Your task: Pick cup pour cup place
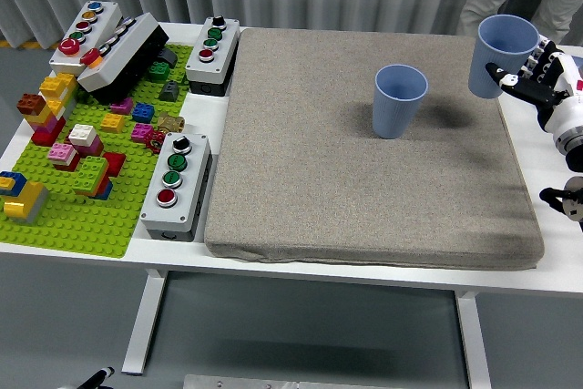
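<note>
No text, label, brand, number or sign can be read anywhere in the head view. The four grey button boxes, one at about 9 o'clock (177,186), one at about 11 o'clock (213,56) and two at about 10 o'clock in the far left corner (86,35), show only coloured buttons; any marks beside them are too small to tell. The two blue cups (398,100) (503,56) are plain, and the red patches on the right hand (545,75) at 2 o'clock carry no legible print.
</note>
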Robot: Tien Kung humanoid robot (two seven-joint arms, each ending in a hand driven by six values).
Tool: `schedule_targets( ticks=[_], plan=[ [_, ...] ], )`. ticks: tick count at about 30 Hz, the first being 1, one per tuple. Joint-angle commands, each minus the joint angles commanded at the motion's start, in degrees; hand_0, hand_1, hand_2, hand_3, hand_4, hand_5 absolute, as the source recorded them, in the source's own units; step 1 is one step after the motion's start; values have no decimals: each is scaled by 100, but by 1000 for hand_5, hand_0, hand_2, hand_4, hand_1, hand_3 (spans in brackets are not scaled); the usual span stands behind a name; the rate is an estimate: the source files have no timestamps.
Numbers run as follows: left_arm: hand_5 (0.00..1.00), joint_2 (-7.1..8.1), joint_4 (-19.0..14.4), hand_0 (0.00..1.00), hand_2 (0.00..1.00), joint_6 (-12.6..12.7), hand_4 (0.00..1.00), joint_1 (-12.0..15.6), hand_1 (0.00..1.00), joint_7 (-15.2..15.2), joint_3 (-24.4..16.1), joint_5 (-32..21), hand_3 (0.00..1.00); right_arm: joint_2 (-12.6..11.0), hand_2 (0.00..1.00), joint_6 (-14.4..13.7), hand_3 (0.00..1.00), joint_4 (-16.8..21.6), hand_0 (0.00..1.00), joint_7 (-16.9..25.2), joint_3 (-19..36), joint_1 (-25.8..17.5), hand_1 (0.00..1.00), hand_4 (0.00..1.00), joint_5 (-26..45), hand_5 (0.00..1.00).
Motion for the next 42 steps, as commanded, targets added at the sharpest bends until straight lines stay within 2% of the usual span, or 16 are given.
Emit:
schedule_targets(
  ticks=[10,15,22,42],
  plan=[
    [984,-22,0,831,879,-8,632,-17,817,5,8,17,816,300,591,-36,622,-141,843,134,113,-334,711,641,-59,5],
    [984,-31,0,831,879,-14,631,-26,817,8,3,33,816,403,592,-22,622,-305,842,322,-8,-478,712,640,83,7],
    [985,-38,0,831,879,-26,631,-33,817,11,20,42,816,423,594,-54,623,-381,845,552,-158,-479,716,640,247,10],
    [988,-45,0,831,879,-35,632,-31,817,14,18,60,817,443,595,-121,622,-486,849,707,-290,-527,721,639,201,7]
  ],
)
